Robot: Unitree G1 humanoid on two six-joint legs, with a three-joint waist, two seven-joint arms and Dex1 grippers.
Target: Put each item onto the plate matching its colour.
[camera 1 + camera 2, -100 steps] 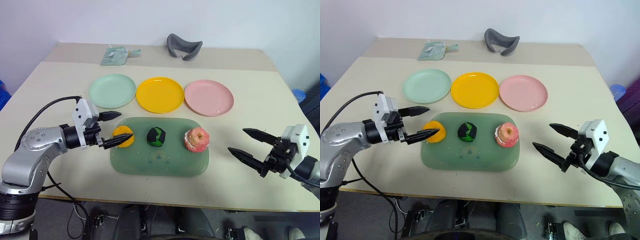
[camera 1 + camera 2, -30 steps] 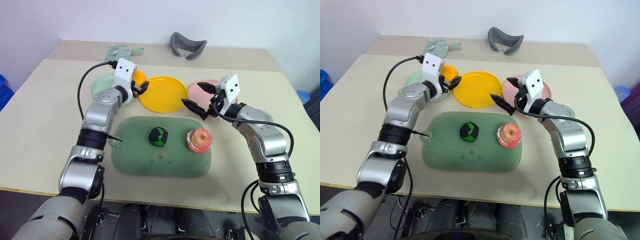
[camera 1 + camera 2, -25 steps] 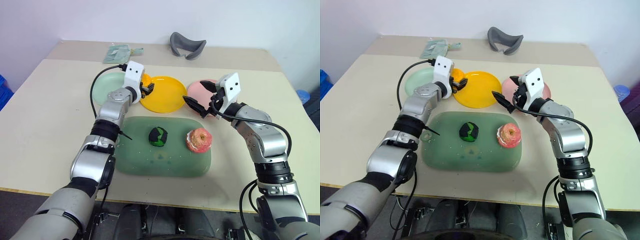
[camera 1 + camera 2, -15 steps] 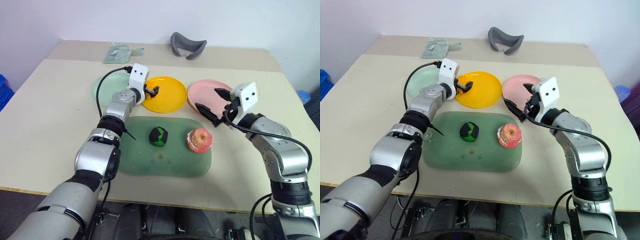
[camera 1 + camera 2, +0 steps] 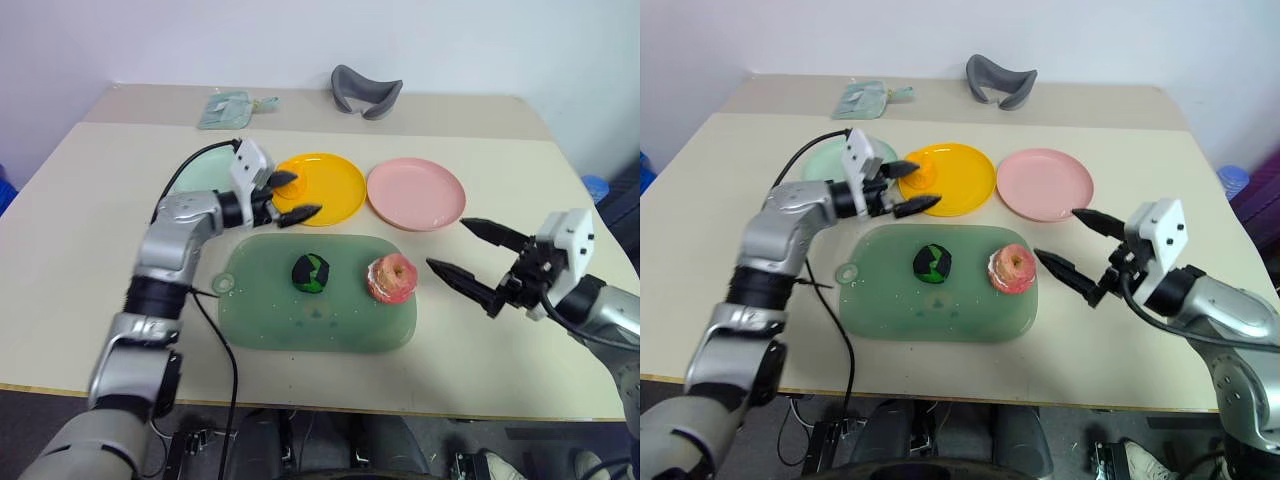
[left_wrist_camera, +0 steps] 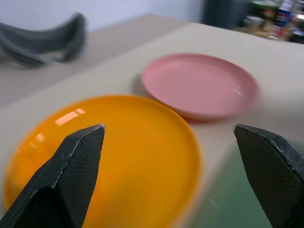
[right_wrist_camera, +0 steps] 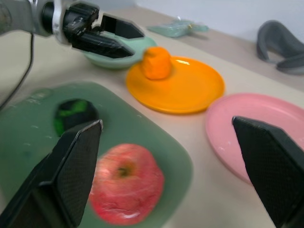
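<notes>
Three glossy round plates, lumpy orange toy

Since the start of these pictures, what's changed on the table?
The left end effector carried the orange-yellow toy lump from the translucent green mat to the round yellow plastic plate, released it and drew back open. The dark green ball and pink-red apple stayed on the mat.

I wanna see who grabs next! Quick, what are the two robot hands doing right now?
Left gripper: jaws open, holding nothing.
Right gripper: jaws open, holding nothing.
</notes>
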